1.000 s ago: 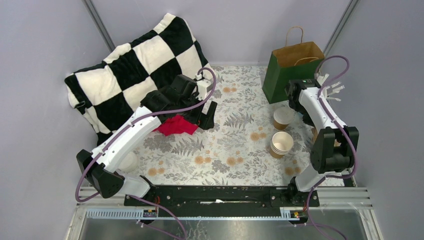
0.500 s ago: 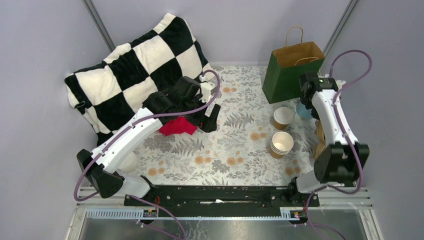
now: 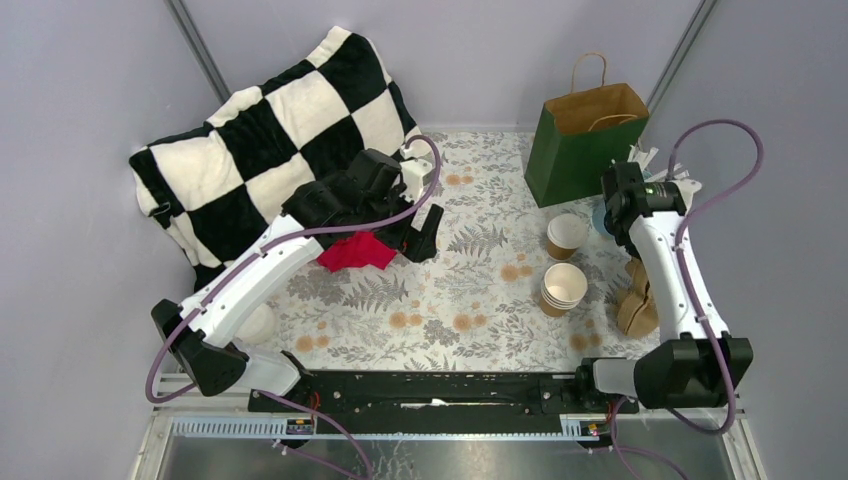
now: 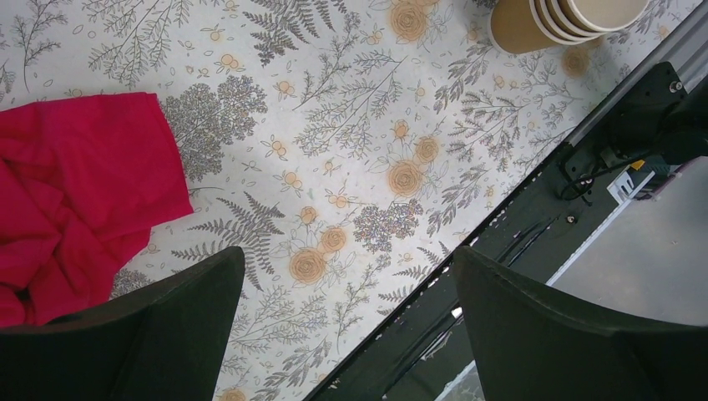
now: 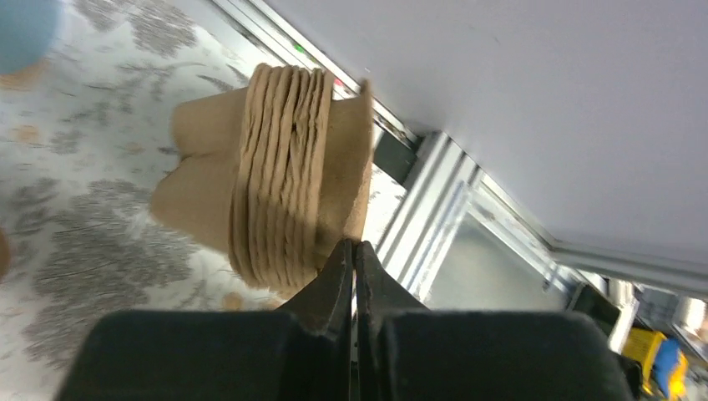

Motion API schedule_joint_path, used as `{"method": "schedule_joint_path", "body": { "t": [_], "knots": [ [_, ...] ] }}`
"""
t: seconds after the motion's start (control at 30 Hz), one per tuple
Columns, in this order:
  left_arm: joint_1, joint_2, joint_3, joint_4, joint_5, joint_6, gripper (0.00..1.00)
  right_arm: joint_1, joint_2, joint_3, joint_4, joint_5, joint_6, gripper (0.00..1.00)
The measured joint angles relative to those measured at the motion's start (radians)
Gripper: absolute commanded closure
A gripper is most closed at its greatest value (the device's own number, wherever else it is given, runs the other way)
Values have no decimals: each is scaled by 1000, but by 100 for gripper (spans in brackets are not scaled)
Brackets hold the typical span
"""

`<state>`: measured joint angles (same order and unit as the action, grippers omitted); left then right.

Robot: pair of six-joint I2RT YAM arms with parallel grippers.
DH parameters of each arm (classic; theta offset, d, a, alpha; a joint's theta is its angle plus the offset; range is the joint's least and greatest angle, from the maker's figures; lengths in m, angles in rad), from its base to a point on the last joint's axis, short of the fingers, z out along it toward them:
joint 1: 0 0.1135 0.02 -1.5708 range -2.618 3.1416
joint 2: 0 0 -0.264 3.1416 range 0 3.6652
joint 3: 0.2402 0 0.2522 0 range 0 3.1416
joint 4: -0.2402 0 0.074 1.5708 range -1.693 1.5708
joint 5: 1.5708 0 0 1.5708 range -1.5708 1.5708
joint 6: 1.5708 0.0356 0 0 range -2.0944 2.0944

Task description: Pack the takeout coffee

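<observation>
No lettering legible on any item. Floral-print surface.

Takeout coffee: near-left part of the surface, close beside the left arm's lower link. Only its white top showed, partly cut off by that link. Well apart from both tools.

Left tool: fingers spread wide, nothing between them, hanging over bare floral print. Red cloth lay crumpled just beside its left finger. Behind it, a black-and-white checkered cushion leaned against the back-left corner.

Right tool: fingers pressed together, pinching the edge of a stack of molded cardboard carriers near the right edge rail. The right arm crossed over part of that stack in the top view.

Far right: green paper bag, upright, mouth open, handles up. In front of it a single cup with a white lid on, then a stack of lidless cups. A blue rounded object lay by the single cup, partly hidden by the right wrist.
</observation>
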<state>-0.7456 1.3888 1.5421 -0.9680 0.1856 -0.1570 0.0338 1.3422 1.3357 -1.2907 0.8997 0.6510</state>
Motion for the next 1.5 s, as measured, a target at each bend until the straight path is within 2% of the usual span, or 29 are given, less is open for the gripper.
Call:
{"method": "schedule_joint_path", "body": {
  "t": [0.07, 0.2, 0.3, 0.4, 0.5, 0.57, 0.77, 0.93, 1.17, 1.33, 1.5],
  "knots": [
    [-3, 0, 2, 0, -2, 0, 1, -24, -15, -34, -33, 1, 25, 100],
    [-17, 1, 4, -3, -13, 3, 1, -16, 68, 2, -89, 11, 44, 100],
    [-21, 2, 8, -5, -15, 3, 1, -11, -13, 55, -73, 8, 32, 100],
    [-25, 2, 8, -5, -14, 3, 1, -29, -63, -9, -40, 26, 21, 100],
    [-34, 2, 8, -6, -28, 8, 1, -42, 35, -9, -103, 17, 43, 100],
    [-40, 2, 8, -8, -33, 10, 1, -42, 59, -8, -76, -9, 22, 100],
    [-47, 2, 5, -6, -39, 18, 1, -43, -98, -1, -5, -122, -58, 100],
    [-58, 2, -2, -7, -59, 27, 1, -43, -58, 55, -8, -164, -86, 100],
    [-61, 2, -6, -7, -63, 29, 1, -43, -52, 231, -56, -188, -144, 100],
    [-61, 2, -6, -7, -63, 29, 1, -43, -122, 217, -31, -213, -224, 100],
    [-61, 2, -6, -7, -63, 29, 1, -43, -124, 216, -11, -268, -292, 100]
  ]
}}
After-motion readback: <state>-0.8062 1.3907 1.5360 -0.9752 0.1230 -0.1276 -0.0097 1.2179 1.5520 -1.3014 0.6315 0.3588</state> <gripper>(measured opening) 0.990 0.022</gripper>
